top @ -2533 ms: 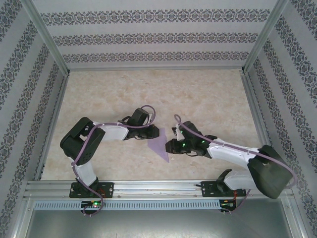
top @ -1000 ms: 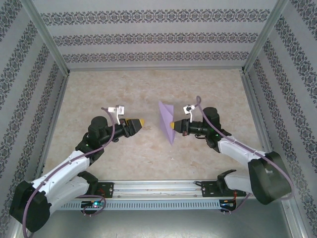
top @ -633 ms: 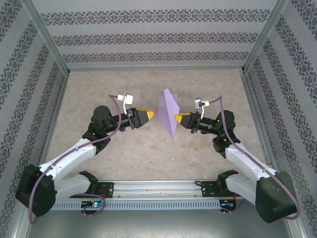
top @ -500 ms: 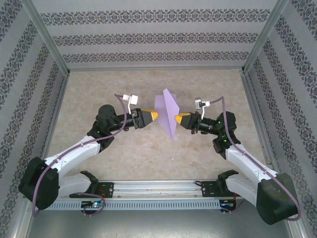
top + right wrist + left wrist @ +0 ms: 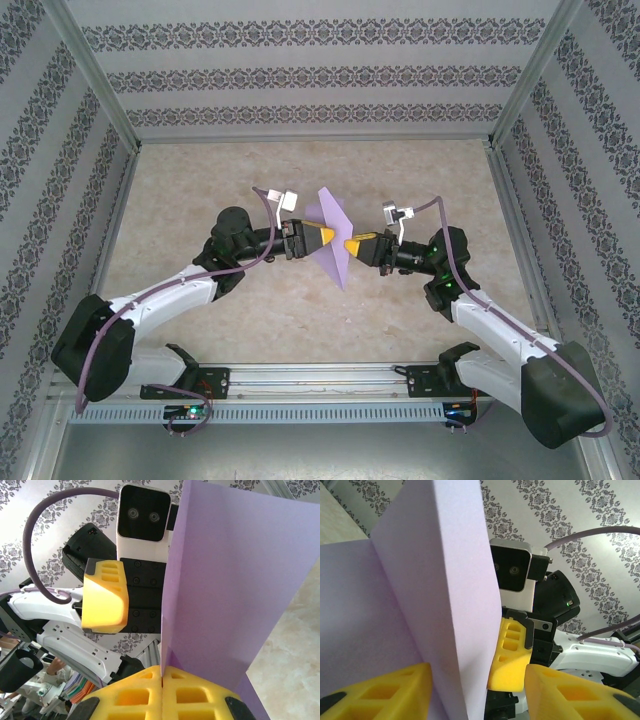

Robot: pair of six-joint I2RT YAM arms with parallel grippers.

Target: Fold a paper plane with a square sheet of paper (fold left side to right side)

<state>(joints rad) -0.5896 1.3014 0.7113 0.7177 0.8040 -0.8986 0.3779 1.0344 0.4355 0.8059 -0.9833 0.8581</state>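
Note:
The paper plane [image 5: 331, 240] is lavender-purple paper, folded and creased, held upright in the air above the table's middle. My right gripper [image 5: 348, 245] is shut on its lower edge, and the yellow pads [image 5: 162, 695] pinch the fold of the paper plane [image 5: 235, 575]. My left gripper [image 5: 324, 234] faces it from the left, open. In the left wrist view the left gripper [image 5: 477, 695] has its fingers [image 5: 385, 692] spread to either side of a standing flap of the paper plane [image 5: 440, 590], and a right finger [image 5: 512, 655] shows just behind the flap.
The beige marbled table [image 5: 300, 170] lies below both raised arms. Patterned walls with metal frame posts [image 5: 92, 85] close in the left, right and back. A metal rail [image 5: 320, 378] carries the arm bases at the near edge.
Both arms have risen from the table. The right gripper lifted the paper upright and kept hold. The left gripper swung right until its open fingers straddle a flap.

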